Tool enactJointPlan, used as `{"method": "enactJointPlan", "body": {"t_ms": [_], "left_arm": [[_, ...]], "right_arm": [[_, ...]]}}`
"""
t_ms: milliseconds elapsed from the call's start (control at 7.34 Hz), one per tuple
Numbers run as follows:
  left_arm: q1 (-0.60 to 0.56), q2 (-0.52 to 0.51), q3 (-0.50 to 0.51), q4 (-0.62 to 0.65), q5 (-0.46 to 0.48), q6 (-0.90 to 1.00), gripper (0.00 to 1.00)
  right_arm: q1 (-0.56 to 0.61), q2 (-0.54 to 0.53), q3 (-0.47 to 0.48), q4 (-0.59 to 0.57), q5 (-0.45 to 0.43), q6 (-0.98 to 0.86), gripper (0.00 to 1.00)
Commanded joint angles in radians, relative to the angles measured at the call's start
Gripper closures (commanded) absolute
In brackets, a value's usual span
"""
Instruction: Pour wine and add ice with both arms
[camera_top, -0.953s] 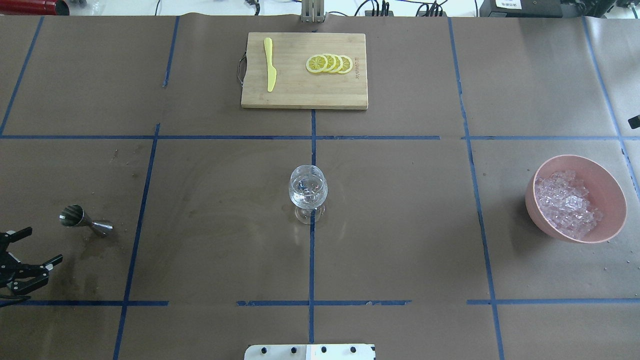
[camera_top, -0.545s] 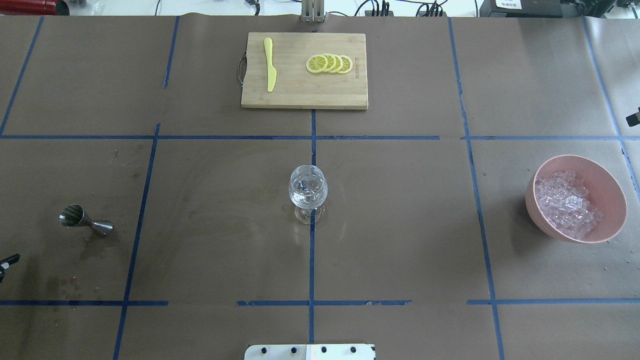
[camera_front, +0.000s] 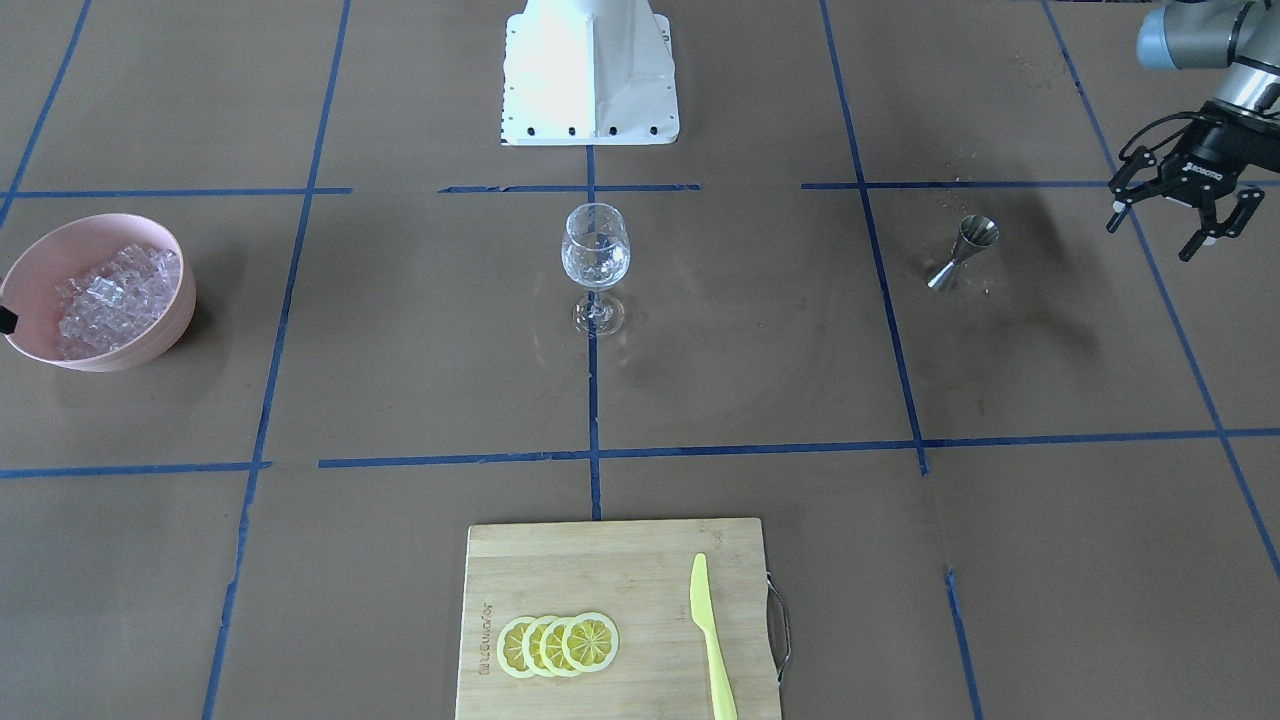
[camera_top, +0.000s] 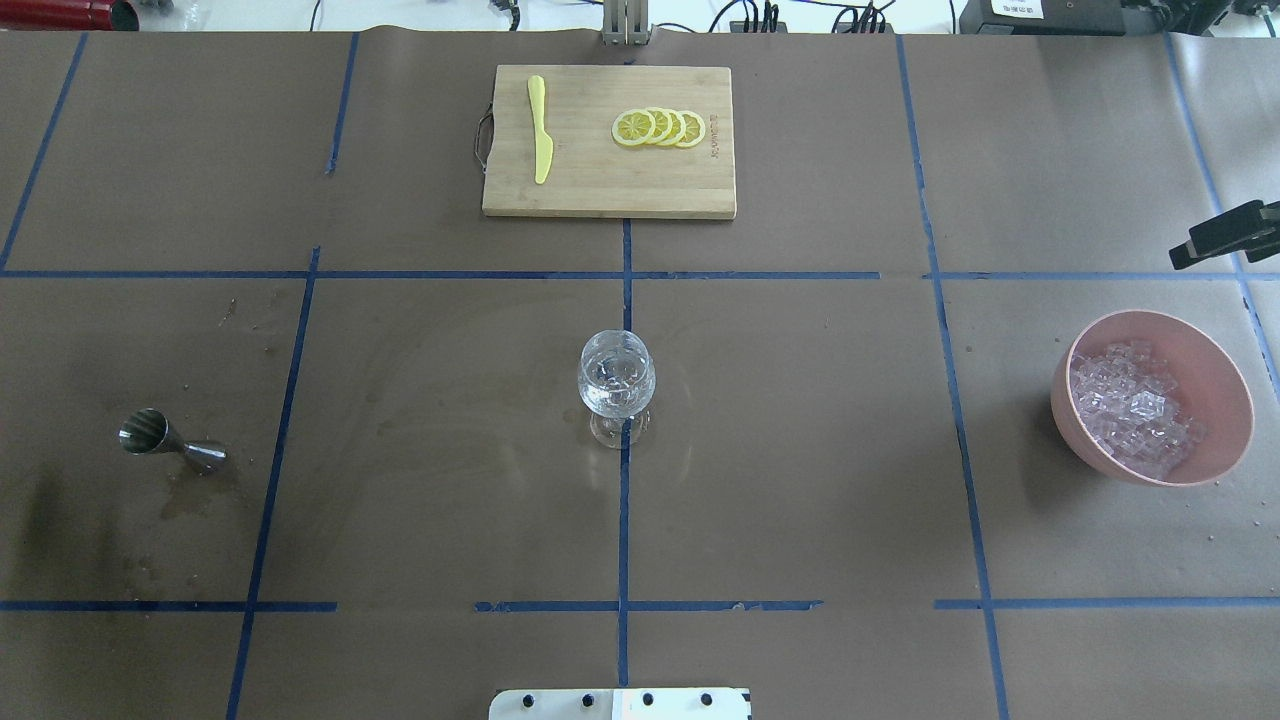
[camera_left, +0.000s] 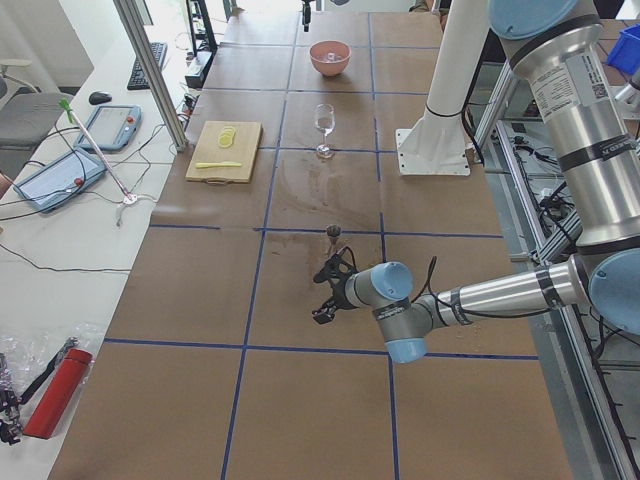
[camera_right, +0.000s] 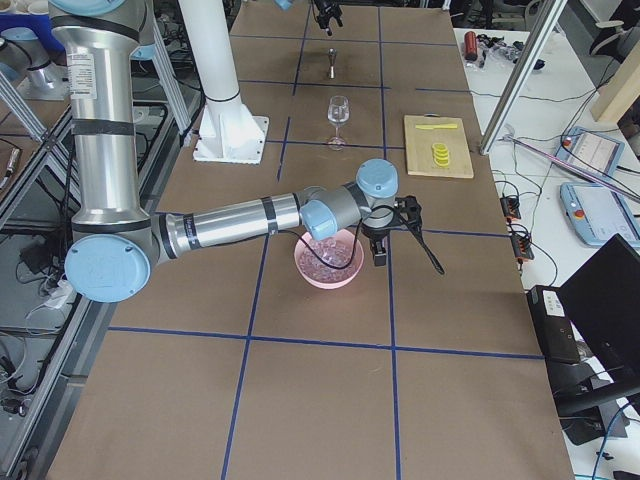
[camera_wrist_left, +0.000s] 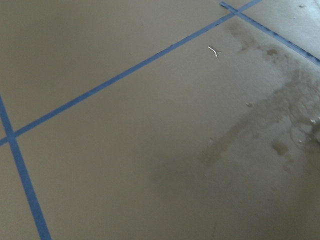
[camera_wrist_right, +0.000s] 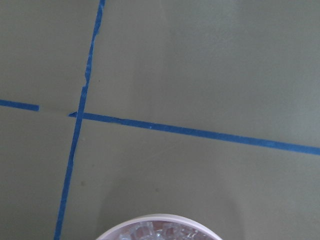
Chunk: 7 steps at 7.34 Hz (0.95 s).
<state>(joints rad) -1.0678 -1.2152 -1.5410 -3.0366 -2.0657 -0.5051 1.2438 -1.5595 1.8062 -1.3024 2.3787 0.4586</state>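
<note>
Two-arm pouring set-up at the change-over between arms. The left gripper (camera_front: 1150, 238) is gone from the lower left corner of the overhead view, where it stood a second ago. In the front-facing view it hangs at the upper right, beyond the jigger (camera_front: 962, 255), jaws spread wide and holding nothing. A black part of the right gripper (camera_top: 1222, 238) reaches in from the right edge of the overhead view, further than half a second ago, and lies higher in the frame than the pink bowl (camera_top: 1225, 400). It is wide open and carries nothing. The ice (camera_top: 1130, 415) is heaped in that bowl, at the right of the overhead view and the far left of the front-facing one. The wine glass (camera_top: 617, 385) stands upright at frame centre on the middle tape line (camera_top: 623, 520). The glints inside it are too small to read as liquid or cubes. The jigger stands set down beside a damp patch (camera_top: 185, 495), so the pour is probably finished and the ice step is opening.

Edges and room: the pink bowl sits close to the right border of the overhead view, so the right arm works near the table's end. Between bowl and glass only taped brown paper (camera_top: 800, 420) shows, a wide lane for a carry. The cutting board (camera_top: 600, 190), with knife (camera_top: 540, 130) and lemon slices (camera_top: 660, 128), lies along the top edge, well apart from that lane. The white pedestal (camera_top: 620, 705) sits at the bottom edge. The glass's thin stem favours an approach from above.
</note>
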Motion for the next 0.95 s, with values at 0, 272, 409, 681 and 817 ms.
{"method": "enactJointPlan", "body": {"t_ms": [0, 272, 409, 681, 817], "left_arm": [[-0.226, -0.165, -0.01, 0.273, -0.308, -0.001, 0.01], [-0.239, -0.101, -0.017, 0.282, -0.315, -0.032, 0.0], [-0.238, -0.104, -0.03, 0.282, -0.314, -0.082, 0.0], [-0.238, -0.107, -0.056, 0.282, -0.314, -0.145, 0.0], [-0.238, -0.104, -0.062, 0.268, -0.314, -0.176, 0.0]], "right_arm": [[-0.11, -0.007, 0.054, 0.0, -0.015, 0.261, 0.0], [-0.202, -0.124, 0.125, 0.046, -0.117, 0.396, 0.0], [-0.208, -0.23, 0.11, 0.219, -0.142, 0.426, 0.0], [-0.269, -0.231, 0.09, 0.313, -0.188, 0.692, 0.07], [-0.323, -0.209, 0.085, 0.313, -0.266, 0.766, 0.1]]}}
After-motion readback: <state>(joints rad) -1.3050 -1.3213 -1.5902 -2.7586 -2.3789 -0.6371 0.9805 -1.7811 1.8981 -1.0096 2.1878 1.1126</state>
